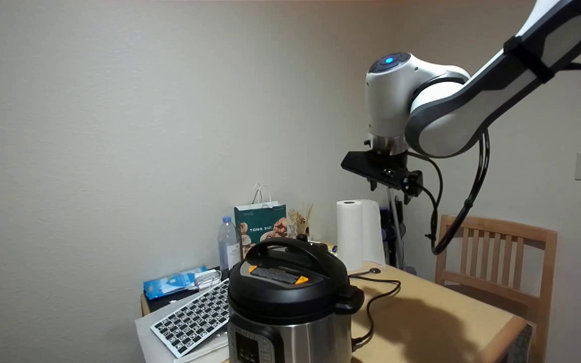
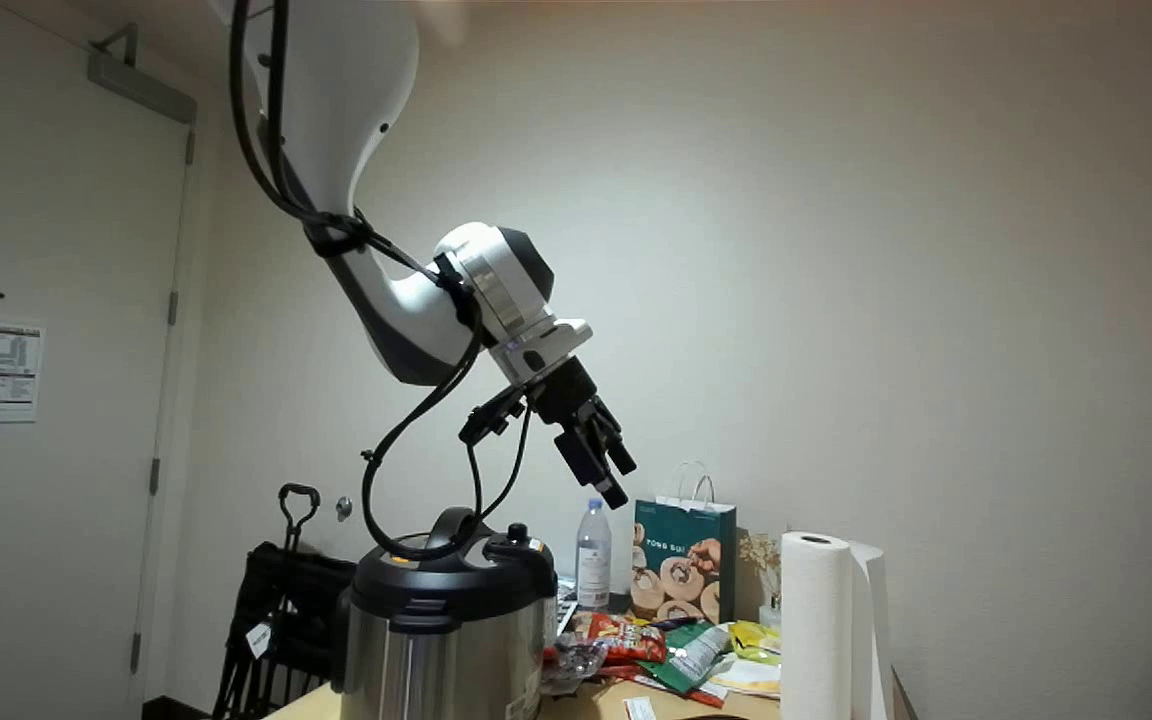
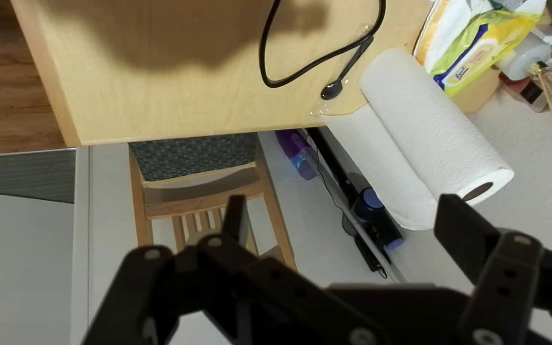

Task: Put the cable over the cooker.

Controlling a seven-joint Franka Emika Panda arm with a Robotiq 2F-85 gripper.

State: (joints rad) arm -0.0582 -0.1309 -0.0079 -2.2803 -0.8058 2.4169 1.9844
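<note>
Above the table [image 1: 421, 312], empty jaws gape wide.

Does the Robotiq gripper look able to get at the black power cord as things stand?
Likely yes, once lowered: the Robotiq gripper is open and empty, and nothing visibly covers the loop of black power cord on the table.

The cooker [image 1: 293, 302] presents a black lid [image 1: 290, 290] marked in orange and a silver body [image 1: 318, 335]; the cable [image 3: 276, 85] and the gripper [image 3: 342, 213] are black. The paper-towel roll [image 1: 349, 234] is white, the tabletop [image 3: 199, 100] pale wood-toned, the bag [image 2: 684, 560] green with a tan print, and the flat panel [image 1: 194, 315] black squares on white.
</note>
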